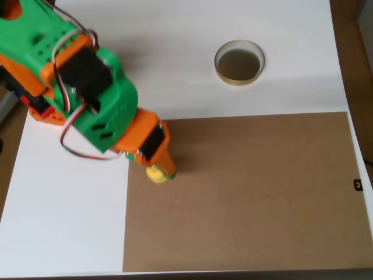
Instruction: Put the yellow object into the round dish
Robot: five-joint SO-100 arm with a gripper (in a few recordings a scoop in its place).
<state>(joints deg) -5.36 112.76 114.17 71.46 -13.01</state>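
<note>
The yellow object (155,174) is held above the left part of the brown board, partly covered by the fingertips. My green and orange gripper (163,170) reaches down from the upper left, and its narrow fingers look shut on the yellow object. The round dish (239,77), with a tan-gold rim and a dark inside, stands on the white surface at the upper right, well away from the gripper, with nothing in it.
A brown board (250,192) covers the lower right of the white table (64,216). The arm's body (87,87) fills the upper left corner. The table's right edge runs along a darker strip (358,87).
</note>
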